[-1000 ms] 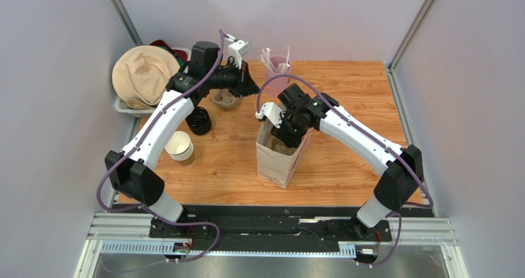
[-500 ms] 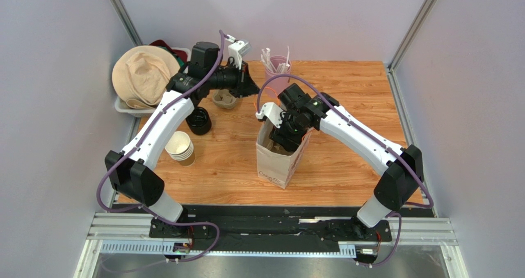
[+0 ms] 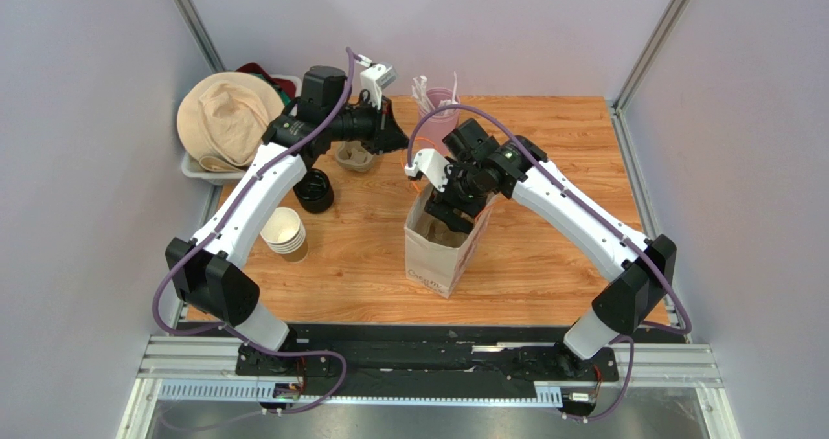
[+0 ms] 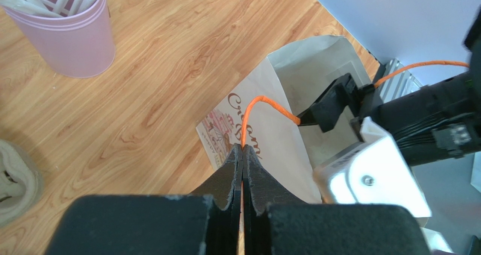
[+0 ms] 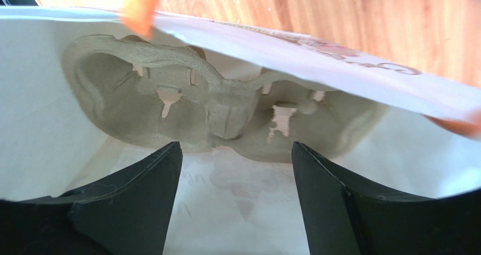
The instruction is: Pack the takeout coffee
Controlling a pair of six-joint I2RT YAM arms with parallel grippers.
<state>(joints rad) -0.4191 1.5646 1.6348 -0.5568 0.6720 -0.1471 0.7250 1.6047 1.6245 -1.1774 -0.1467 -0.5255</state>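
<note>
Left gripper (image 4: 243,153): fingers pressed fully together, pinching the thin orange handle (image 4: 265,105) of the paper bag (image 3: 436,259). The cord arcs from the fingertips over to the bag's rim. The bag stands upright mid-table, mouth open, with printed lettering on its side.

Right gripper (image 5: 234,153): fingers spread wide with nothing between them, hanging just over the bag's open mouth and pointing down into it. A grey pulp cup carrier (image 5: 226,108) lies inside the bag against the far wall, and the wells in view are empty.

The takeout coffee (image 3: 355,157) looks like the black lidded cup on the wooden table (image 3: 555,148), at the left and well apart from the bag. It is beside the left arm (I can't tell whether it is upright). Neither gripper touches it.

Another pulp cup carrier lies just behind and right of that cup. 1 nested stack of paper cups (image 3: 284,233) sits nearer the left edge. The pink cup of white sticks (image 4: 70,40) stands behind the bag. A tan hat (image 3: 226,118) sits on a bin at far left.
</note>
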